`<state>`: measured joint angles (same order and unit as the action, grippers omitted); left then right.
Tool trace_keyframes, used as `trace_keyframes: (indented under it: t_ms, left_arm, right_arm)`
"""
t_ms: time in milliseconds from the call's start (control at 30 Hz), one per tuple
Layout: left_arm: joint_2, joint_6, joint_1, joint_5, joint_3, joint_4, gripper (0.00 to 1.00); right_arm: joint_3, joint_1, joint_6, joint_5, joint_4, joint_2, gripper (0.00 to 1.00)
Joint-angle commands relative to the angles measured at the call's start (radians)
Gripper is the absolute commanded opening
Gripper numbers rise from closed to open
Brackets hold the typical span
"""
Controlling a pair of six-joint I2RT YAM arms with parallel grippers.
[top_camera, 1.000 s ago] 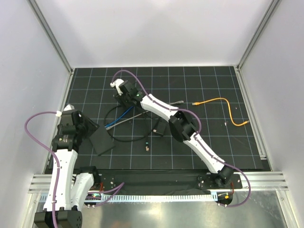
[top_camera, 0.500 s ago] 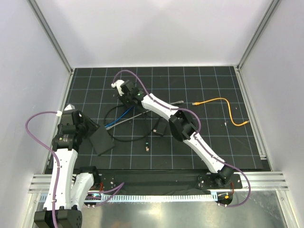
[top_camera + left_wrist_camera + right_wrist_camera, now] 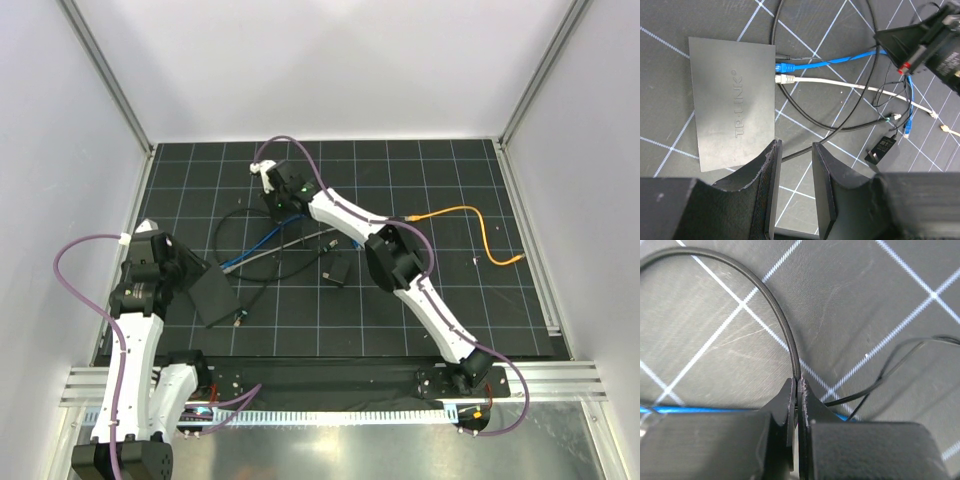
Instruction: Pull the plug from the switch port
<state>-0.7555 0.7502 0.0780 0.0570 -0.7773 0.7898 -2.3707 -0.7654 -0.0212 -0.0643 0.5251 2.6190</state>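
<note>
White-walled booth, black gridded bench, with loads of bare mat to the right of the right claw and the back wall not far beyond it. The switch lies well off to that claw's left, just ahead of the left claw, whose fingers stand spread with nothing clearly clamped. The right claw is pressed together, pinching the black cable. The blue plug and white plug sit in their ports. Looks like the grab step to me. Next I'd guess a steady pull away from the switch without dragging it.
</note>
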Motion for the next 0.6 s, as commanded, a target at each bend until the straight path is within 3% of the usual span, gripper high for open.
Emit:
trace_keyframes:
  t_ms: [0, 267, 433, 467, 567]
  left_arm:
    - [0.007, -0.015, -0.003, 0.007, -0.004, -0.026, 0.35]
    - [0.016, -0.014, -0.003, -0.003, -0.002, -0.027, 0.36]
    - [0.024, -0.014, -0.001, -0.008, -0.005, -0.023, 0.36]
    - [0.037, -0.011, -0.001, -0.014, -0.001, -0.027, 0.36]
    - [0.047, -0.008, -0.003, -0.017, 0.003, -0.027, 0.36]
  right_arm:
    - [0.025, -0.012, -0.08, 0.046, -0.11, -0.212, 0.01]
    - [0.076, -0.041, -0.068, 0.173, -0.246, -0.462, 0.01]
    - [0.211, -0.086, 0.006, 0.286, -0.453, -0.635, 0.01]
    - [0.261, -0.109, 0.039, 0.358, -0.556, -0.696, 0.01]
    - [0.254, -0.127, 0.061, 0.415, -0.6, -0.726, 0.01]
